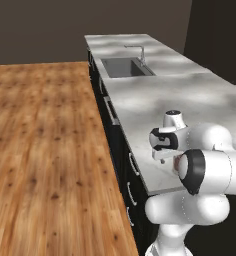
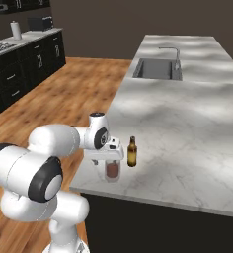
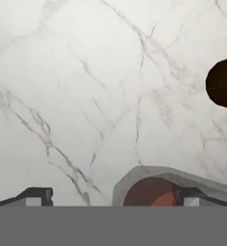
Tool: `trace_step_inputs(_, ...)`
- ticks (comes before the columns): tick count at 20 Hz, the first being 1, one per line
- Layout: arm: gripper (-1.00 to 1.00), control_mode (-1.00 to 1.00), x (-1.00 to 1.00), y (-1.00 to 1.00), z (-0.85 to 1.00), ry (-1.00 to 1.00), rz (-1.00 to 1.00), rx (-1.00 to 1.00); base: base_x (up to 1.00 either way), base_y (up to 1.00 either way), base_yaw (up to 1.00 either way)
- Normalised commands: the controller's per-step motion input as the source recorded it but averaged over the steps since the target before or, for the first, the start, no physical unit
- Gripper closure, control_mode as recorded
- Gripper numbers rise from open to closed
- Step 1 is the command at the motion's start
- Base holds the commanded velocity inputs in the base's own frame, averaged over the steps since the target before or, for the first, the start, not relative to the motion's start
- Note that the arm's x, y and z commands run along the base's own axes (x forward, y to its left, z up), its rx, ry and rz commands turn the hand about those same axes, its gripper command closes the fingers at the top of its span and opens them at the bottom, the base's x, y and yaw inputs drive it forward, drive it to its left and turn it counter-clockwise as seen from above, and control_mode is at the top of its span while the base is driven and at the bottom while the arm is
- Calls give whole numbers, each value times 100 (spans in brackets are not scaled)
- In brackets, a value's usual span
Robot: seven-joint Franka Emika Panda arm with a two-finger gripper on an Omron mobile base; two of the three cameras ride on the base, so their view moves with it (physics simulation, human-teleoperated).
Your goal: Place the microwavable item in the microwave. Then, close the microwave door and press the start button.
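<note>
The microwavable item (image 2: 112, 171) is a small reddish-brown squat cylinder inside a clear rim, standing near the front left corner of the marble island counter (image 2: 187, 123). My gripper (image 2: 109, 167) points straight down over it, open, with the right finger over it and the left one clear of it. In the hand view the item (image 3: 150, 193) lies low under the right fingertip, and no pad touches it. From the left base view the gripper (image 1: 162, 158) hangs over the counter's near edge. The microwave stands on the far left counter, at the back.
A brown bottle (image 2: 132, 151) stands upright just right of the item, and its top shows as a dark round shape (image 3: 223, 81) in the hand view. A sink (image 2: 157, 69) with a faucet (image 2: 176, 53) is at the far end. Black cabinets (image 2: 19, 69) line the far left wall.
</note>
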Motion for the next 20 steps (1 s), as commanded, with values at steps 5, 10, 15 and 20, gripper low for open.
trace_step_inputs(5, 100, -100, -42, 0, -63, 0, 7, 0, 0, 0, 0)
trace_step_inputs(10, 100, -100, -43, 0, -53, -3, 7, 0, 0, 0, 0)
trace_step_inputs(15, 100, -100, -49, 0, -45, -9, 7, 0, 0, 0, 0)
trace_step_inputs(20, 100, -100, -48, 0, -26, -14, 7, 0, 0, 0, 0)
